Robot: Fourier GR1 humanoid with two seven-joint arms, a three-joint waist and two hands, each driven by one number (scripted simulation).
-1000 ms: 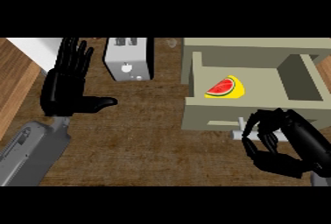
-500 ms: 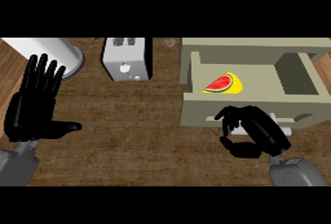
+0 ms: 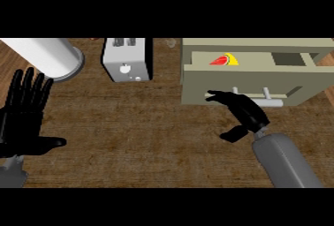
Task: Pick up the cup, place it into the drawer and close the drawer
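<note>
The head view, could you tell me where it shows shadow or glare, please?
Head view: the drawer interior is shaded to the right of the red-and-yellow object; the white cylinder is brightly lit; the right robot hand reads as a dark shape against the drawer front; no glare on the counter.

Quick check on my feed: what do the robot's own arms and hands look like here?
Both hands are plain black, with slender jointed fingers and a thumb: the left hand and the right hand. Each sits on a smooth, rounded grey forearm. No cables, markings or sleeves show.
</note>
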